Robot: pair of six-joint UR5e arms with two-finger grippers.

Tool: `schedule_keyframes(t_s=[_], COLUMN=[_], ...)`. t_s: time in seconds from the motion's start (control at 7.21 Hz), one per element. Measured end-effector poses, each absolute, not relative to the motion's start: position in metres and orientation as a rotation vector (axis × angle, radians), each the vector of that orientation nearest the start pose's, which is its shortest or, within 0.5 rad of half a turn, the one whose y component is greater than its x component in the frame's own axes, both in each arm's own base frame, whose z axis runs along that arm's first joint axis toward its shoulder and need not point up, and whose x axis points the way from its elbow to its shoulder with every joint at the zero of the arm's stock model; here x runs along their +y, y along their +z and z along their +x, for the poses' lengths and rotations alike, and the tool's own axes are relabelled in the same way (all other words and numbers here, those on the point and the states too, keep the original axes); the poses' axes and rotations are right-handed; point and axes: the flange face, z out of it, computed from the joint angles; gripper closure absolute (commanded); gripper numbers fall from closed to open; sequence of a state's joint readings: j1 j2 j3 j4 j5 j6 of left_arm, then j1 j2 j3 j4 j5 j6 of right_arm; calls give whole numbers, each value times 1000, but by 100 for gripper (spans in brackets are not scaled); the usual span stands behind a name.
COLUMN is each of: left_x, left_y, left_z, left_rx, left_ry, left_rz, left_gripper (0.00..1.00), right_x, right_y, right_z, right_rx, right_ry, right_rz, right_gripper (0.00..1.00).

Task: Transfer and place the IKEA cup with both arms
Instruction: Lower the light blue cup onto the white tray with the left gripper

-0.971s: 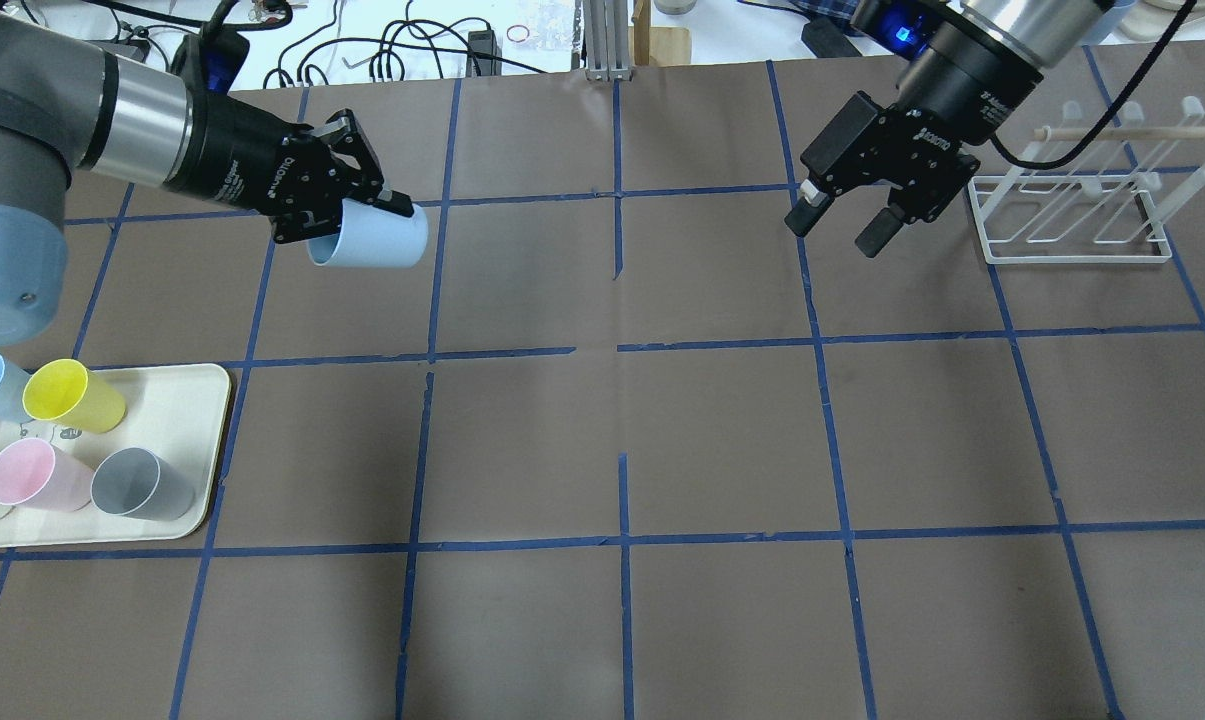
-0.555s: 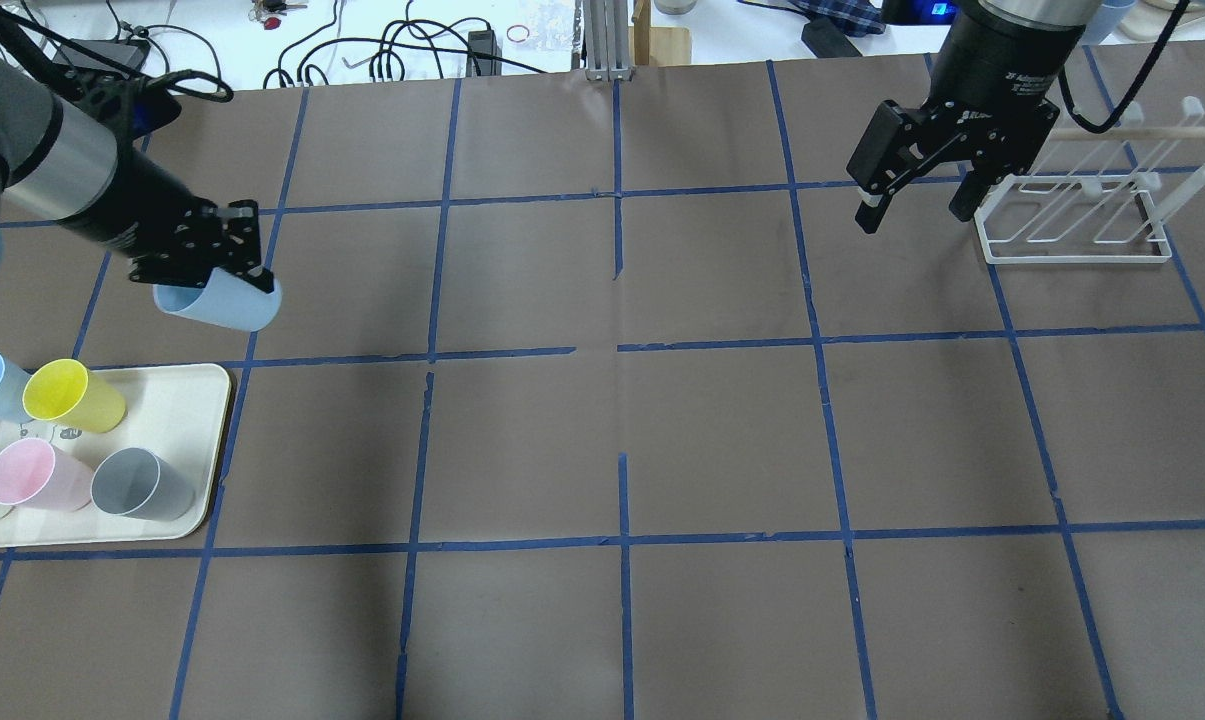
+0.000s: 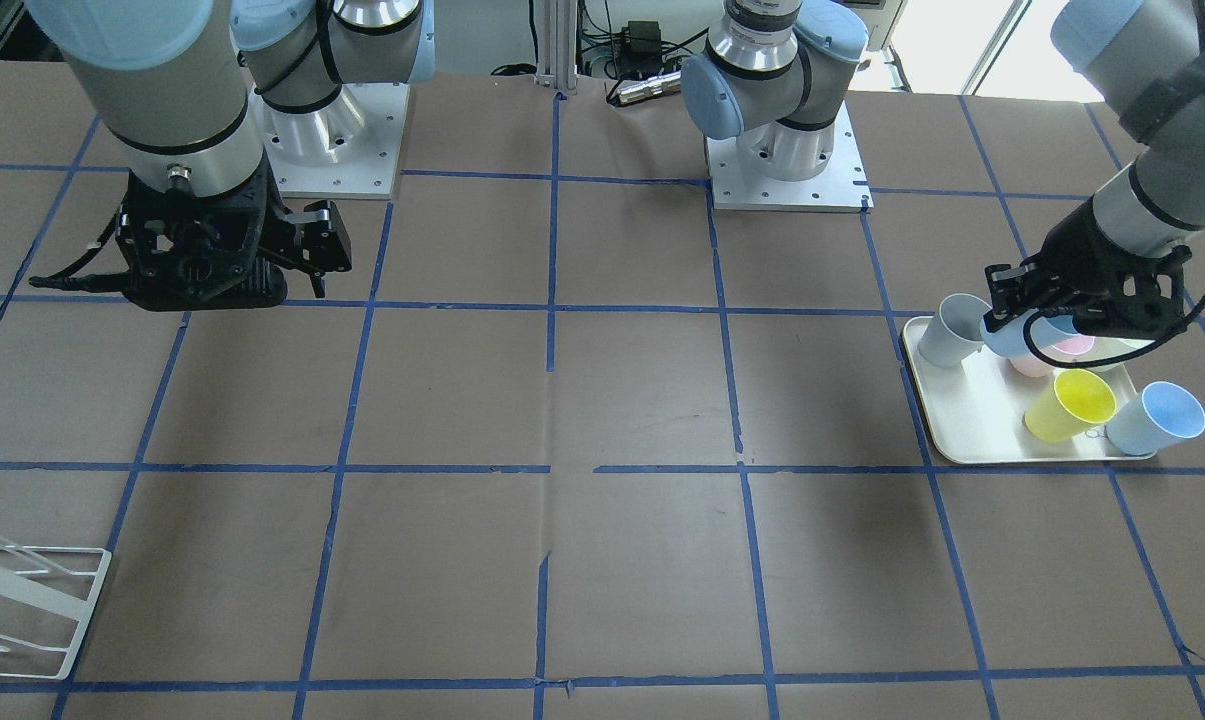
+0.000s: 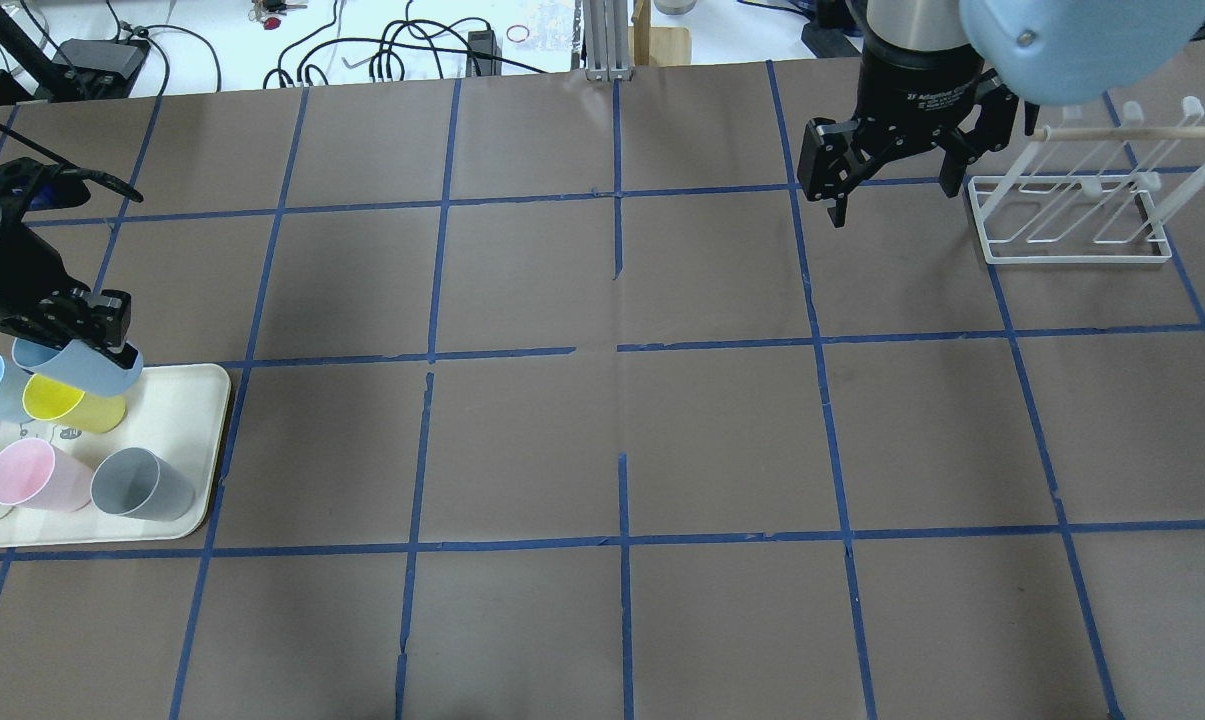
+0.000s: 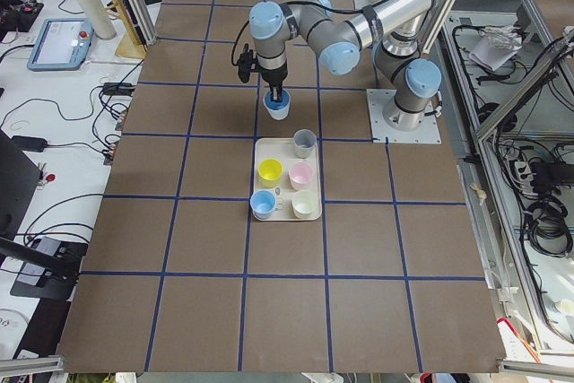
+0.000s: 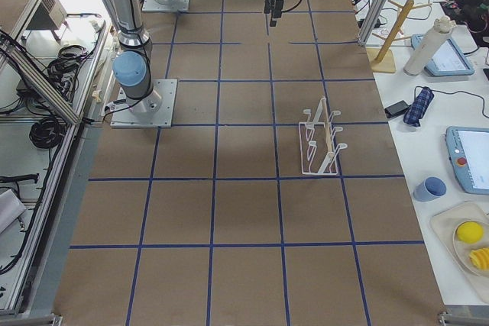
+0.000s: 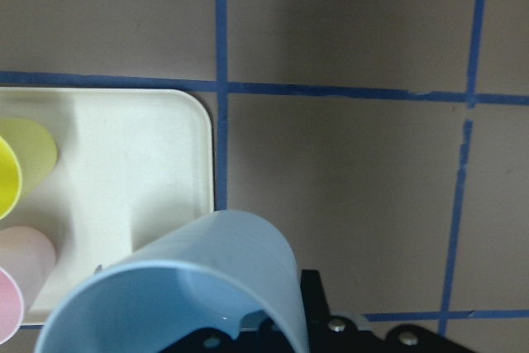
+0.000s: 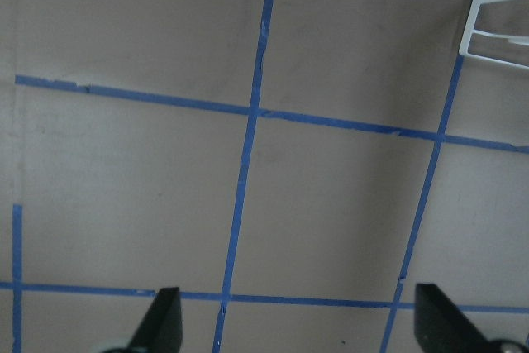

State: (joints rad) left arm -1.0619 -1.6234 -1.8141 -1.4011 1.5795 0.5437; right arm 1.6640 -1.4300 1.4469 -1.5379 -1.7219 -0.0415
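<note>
IKEA cup (image 4: 87,368) hangs tilted above the tray (image 4: 187,450) edge, the left gripper (image 4: 112,342) jaws pinched on its wall near the rim. It is probably light, thin, slick plastic that can flex or slip, so hold it across the body. The yellow cup (image 4: 72,405) and others crowd the tray, while the right gripper (image 4: 894,190), jaws wide and empty, hovers well apart from the tray over the flat, paper-covered tabletop (image 4: 602,440).
</note>
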Motion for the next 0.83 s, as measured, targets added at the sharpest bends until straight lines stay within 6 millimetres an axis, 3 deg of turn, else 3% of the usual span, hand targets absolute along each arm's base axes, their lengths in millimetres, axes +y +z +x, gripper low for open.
schedule_keyframes(t_s=[0.42, 0.83], left_x=[-511, -527], left_y=[320, 285], left_z=[142, 153], left_rx=[3145, 3129], left_ry=[196, 199], left_rz=[89, 89], left_gripper=[100, 100], right_x=[-523, -507], right_y=[479, 501], right_z=[180, 167], right_rx=[3172, 3127], right_ry=[-168, -163], right_rz=[-149, -94], right_gripper=[0, 0])
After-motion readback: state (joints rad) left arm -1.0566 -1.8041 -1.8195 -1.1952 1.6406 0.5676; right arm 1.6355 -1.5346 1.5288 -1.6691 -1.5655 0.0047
